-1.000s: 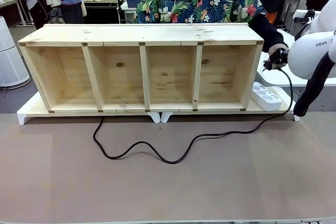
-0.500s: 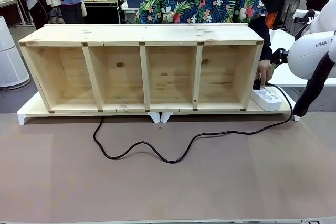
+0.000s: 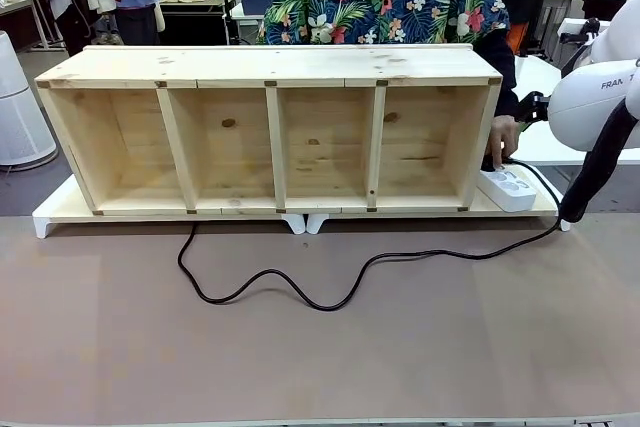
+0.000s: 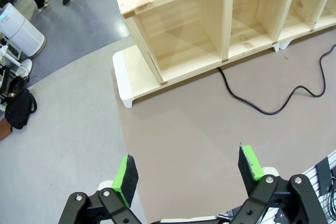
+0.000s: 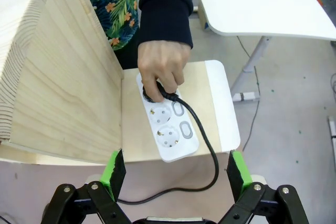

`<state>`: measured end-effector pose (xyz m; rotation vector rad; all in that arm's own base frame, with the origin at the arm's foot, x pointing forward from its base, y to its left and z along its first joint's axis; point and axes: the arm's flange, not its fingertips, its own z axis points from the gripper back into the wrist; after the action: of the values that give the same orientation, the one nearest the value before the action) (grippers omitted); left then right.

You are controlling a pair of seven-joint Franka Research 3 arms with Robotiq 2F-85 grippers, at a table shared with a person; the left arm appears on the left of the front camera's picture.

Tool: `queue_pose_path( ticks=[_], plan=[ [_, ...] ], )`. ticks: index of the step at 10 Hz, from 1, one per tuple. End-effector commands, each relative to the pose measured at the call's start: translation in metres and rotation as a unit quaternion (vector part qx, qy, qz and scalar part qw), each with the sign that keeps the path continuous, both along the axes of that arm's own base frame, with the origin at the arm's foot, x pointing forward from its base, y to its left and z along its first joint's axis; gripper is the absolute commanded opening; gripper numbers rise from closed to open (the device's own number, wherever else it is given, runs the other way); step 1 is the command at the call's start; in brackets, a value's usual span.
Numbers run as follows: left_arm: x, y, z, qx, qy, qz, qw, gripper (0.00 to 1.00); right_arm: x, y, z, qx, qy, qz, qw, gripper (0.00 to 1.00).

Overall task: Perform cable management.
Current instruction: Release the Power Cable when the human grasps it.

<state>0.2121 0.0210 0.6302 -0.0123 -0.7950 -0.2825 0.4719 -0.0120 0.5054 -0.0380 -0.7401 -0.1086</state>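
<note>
1. Cable (image 3: pixel 330 292) runs in loose waves across the brown surface (image 3: pixel 320 347) through the lower middle of the front view, from under the wooden shelf unit (image 3: pixel 270 127) at left of centre out to the right.
2. On the right it curves up to the white power strip (image 3: pixel 507 188), which lies on the white-edged board (image 3: pixel 60 209) just beside the shelf unit's right end wall.
3. In the right wrist view, the person's hand (image 5: pixel 161 72), dark sleeve above it, sits at upper centre, gripping the black plug (image 5: pixel 157 92) at the strip's top socket; the two sockets below it are free.
4. From the plug the cord loops down the right side of the strip and off toward the bottom of the frame.
5. The right end effector (image 5: pixel 173 169) hovers at the bottom edge there, green pads wide apart, clamped on nothing, with the strip between and beyond them.
6. The left end effector (image 4: pixel 188 174) shows in its own wrist view at the bottom, fingers spread apart, holding nothing, above bare brown surface.
7. Upper right of that view, the cable snakes out from under the shelf unit's leftmost compartment.
</note>
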Motion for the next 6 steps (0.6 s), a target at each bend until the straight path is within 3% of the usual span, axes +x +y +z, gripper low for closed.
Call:
queue_pose_path(
  ticks=[1,6],
  plan=[
    [0.0001,0.0012,-0.0002,-0.002,0.0,0.001,1.0,1.0,0.0002,-0.0005,-0.0012,0.003,0.003,-0.003,1.0,1.0],
    [0.0001,0.0012,-0.0002,-0.002,0.0,0.001,1.0,1.0,0.0002,-0.0005,-0.0012,0.003,0.003,-0.003,1.0,1.0]
  ],
)
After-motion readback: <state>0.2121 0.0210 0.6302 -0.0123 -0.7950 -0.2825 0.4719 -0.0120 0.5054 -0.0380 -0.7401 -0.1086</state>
